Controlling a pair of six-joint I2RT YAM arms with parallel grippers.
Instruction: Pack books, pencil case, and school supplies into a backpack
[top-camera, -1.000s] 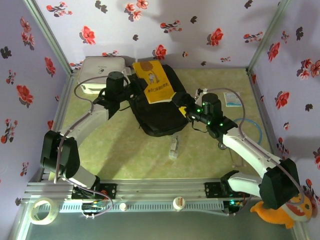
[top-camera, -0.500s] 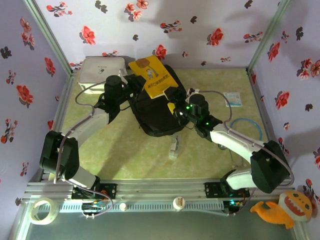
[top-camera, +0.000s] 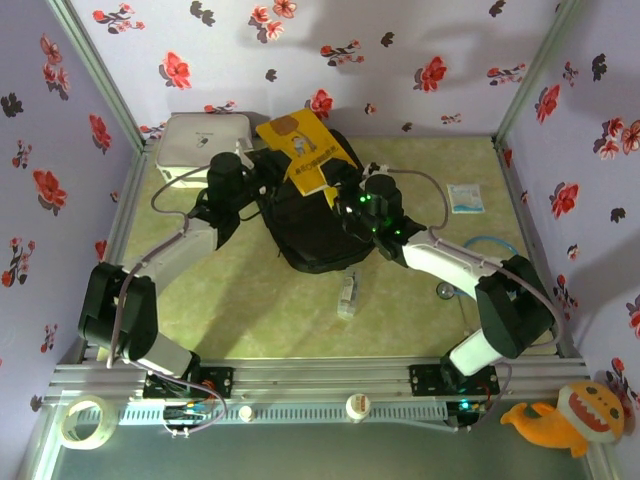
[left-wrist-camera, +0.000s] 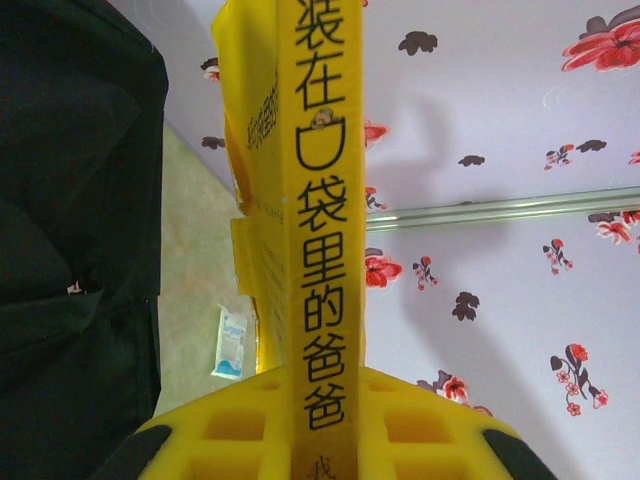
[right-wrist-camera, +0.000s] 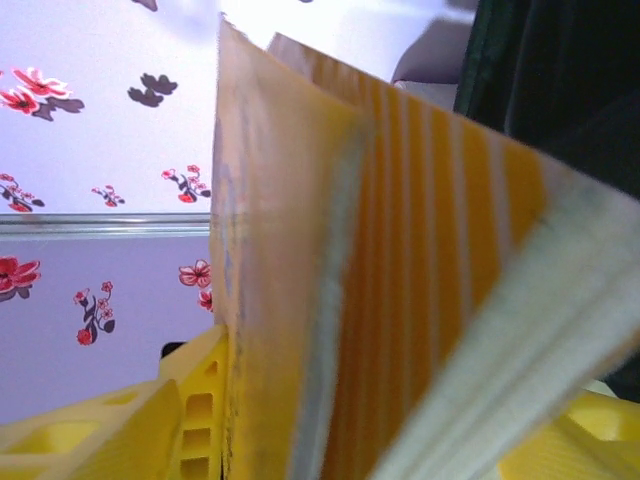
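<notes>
Stage: early packing | yellow cartoon-cover paperback book (top-camera: 303, 150), upper centre, raised over large black fabric backpack (top-camera: 315, 235), not yet inside | left gripper (left-wrist-camera: 325, 435) clamps its spine | right gripper (right-wrist-camera: 385, 425) straddles its edge, grip unclear | small white-blue packet (top-camera: 465, 197) at right, unpacked

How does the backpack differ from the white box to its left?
The backpack is black, soft and slumped; the white box is rigid with rounded corners. The backpack is the bigger and lies mid-table; the white box sits in the far left corner. Both rest on the green table.
</notes>
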